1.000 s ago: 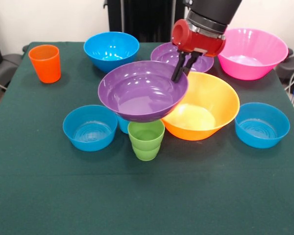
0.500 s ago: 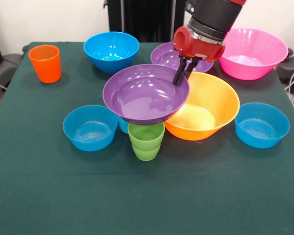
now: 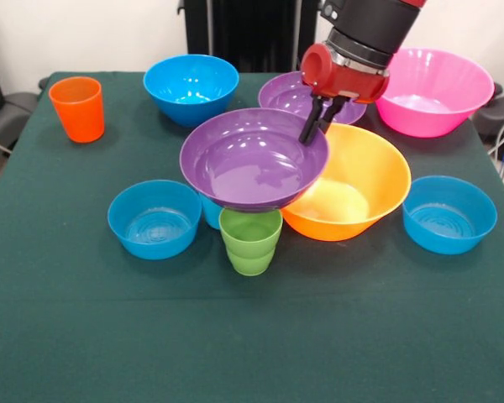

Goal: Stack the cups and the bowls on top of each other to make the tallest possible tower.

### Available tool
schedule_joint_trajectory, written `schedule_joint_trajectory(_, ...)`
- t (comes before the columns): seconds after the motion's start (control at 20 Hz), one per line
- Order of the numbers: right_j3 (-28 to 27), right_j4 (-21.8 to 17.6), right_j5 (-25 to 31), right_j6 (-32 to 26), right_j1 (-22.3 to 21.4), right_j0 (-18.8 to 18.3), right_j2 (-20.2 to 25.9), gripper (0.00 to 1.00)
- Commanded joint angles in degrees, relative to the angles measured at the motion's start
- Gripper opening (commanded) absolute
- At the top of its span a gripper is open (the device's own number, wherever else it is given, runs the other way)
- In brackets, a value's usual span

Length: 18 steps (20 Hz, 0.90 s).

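Hand (image 3: 312, 132) clamped on rim of purple bowl (image 3: 254, 158), held above green cup (image 3: 250, 241) beside orange bowl (image 3: 353, 186).

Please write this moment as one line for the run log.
gripper: shut on purple bowl rim | bowl: lifted, tilted | below: green cup, orange-yellow bowl

No readable text, label, brand, number or sign appears on anything here.
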Motion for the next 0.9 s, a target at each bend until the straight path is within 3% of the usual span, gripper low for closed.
schedule_joint_trajectory(0.05, -1.30, 1.22, 1.26, 9.30, 1.11, 0.55, 2.38, 0.00)
schedule_joint_trajectory(0.9, -2.34, 1.09, 0.27, 10.15, 2.50, 1.47, 0.81, 0.00)
